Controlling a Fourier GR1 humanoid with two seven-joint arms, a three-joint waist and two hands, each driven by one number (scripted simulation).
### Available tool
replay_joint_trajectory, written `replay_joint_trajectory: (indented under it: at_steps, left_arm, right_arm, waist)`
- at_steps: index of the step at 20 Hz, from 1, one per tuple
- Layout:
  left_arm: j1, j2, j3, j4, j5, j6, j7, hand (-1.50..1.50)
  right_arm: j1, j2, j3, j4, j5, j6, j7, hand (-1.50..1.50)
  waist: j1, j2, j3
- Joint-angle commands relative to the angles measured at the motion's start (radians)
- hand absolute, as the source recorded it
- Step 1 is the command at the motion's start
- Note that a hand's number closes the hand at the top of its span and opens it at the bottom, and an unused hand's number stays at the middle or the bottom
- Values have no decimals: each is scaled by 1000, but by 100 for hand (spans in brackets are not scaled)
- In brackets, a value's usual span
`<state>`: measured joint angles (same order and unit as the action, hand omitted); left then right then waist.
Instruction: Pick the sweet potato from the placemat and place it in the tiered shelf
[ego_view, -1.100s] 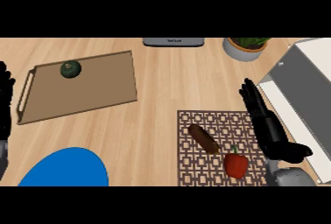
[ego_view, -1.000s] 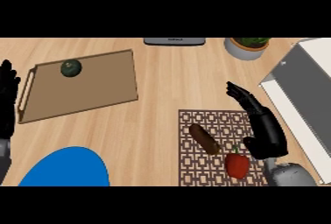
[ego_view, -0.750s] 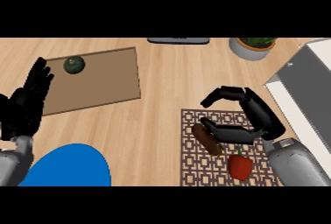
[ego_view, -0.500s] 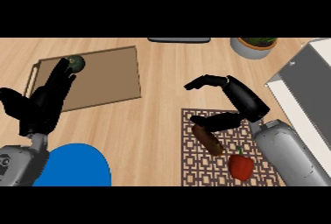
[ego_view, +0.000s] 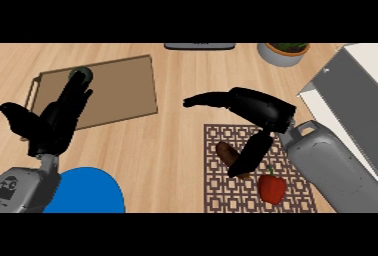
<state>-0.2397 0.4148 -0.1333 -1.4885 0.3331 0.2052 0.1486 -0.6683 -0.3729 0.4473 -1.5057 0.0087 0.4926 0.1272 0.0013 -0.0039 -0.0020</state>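
The brown sweet potato (ego_view: 225, 151) lies on the patterned placemat (ego_view: 221, 197), near its upper left corner. My right hand (ego_view: 258, 107) hovers above it, open, with its fingers (ego_view: 204, 100) stretched to the left past the mat's top edge. Its thumb (ego_view: 248, 156) points down and lies along the sweet potato's right side, hiding part of it. The white tiered shelf (ego_view: 343, 85) stands at the right edge, behind my right forearm. My left hand (ego_view: 53, 122) is open at the left, its fingers straight over the wooden board (ego_view: 118, 95).
A red pepper (ego_view: 272, 188) lies on the placemat below the sweet potato. A dark green round item (ego_view: 80, 74) sits at the board's upper left. A blue plate (ego_view: 85, 192) is at the lower left, a potted plant (ego_view: 283, 52) at the top, with a dark object (ego_view: 199, 46) to its left.
My right hand swung from the shelf side leftward over the placemat and spread above the sweet potato. My left hand rose from the left edge over the board.
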Motion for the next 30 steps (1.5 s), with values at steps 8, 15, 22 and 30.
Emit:
replay_joint_trajectory:
  at_steps: [8,15,22,30]
  left_arm:
    - [1,1,2,20,-2,-19,5,0]
    - [-14,-3,39,17,-3,-32,8,0]
    - [9,-35,34,-36,-28,-14,45,0]
    - [-33,-47,71,-17,-45,-63,64,0]
  right_arm:
    - [-262,-116,390,-232,454,198,323,-150]
    - [-102,111,589,-176,667,143,553,-150]
    - [-38,114,667,-149,806,240,608,-150]
    - [32,104,663,-97,978,238,562,-150]
  waist:
    - [3,-13,-2]
    - [3,3,2]
    - [4,0,2]
    - [0,3,2]
